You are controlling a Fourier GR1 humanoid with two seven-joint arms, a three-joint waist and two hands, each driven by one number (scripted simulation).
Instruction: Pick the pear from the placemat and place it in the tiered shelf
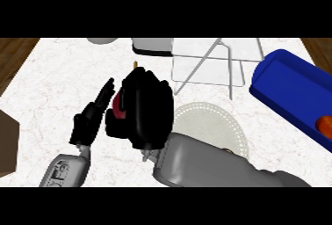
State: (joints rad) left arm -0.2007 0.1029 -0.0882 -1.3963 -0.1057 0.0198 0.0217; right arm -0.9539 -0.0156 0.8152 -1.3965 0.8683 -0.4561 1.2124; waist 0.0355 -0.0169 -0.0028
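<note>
Above counter (39,88): R hand (148,110) fingers curled round reddish pear (118,105); L hand (91,118) fingers straight, holding nothing.

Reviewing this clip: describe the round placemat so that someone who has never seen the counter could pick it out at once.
Start at the white marble counter and go to its lower middle, beside the big grey right forearm. The placemat lies flat there, partly covered by that arm. It is a pale round disc with a ring of small dots near its rim, unlike the blue tray to the right and the wire-framed tiered shelf behind it.
</note>
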